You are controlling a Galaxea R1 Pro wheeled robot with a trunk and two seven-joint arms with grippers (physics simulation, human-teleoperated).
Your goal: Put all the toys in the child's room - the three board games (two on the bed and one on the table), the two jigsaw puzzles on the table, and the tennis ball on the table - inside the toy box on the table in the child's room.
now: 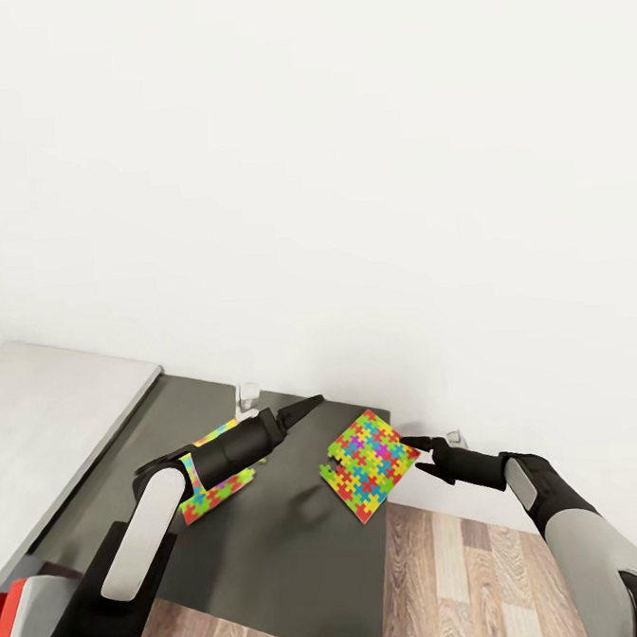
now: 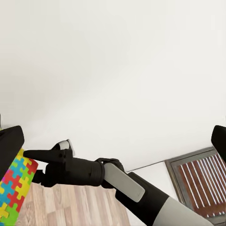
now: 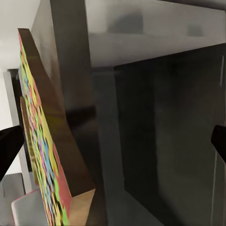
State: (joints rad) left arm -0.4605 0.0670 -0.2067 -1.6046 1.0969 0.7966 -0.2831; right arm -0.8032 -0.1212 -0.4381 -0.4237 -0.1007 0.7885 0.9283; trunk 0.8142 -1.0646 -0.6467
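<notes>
Reaching over the dark grey cabinet top (image 1: 277,540), the left gripper (image 1: 306,410) points between two jigsaw puzzle boxes; whether it is open or closed I cannot tell. One puzzle box (image 1: 211,483) lies partly under the left arm. The other puzzle box (image 1: 370,464) lies at the cabinet's edge, beside the right gripper (image 1: 415,442), whose jaws stand wide apart. No writing is readable on either.

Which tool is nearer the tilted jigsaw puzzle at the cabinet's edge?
Right. The right tool sits at the corner of the tilted jigsaw puzzle; the left tool hangs apart, above the dark cabinet top, nearer the other puzzle.
</notes>
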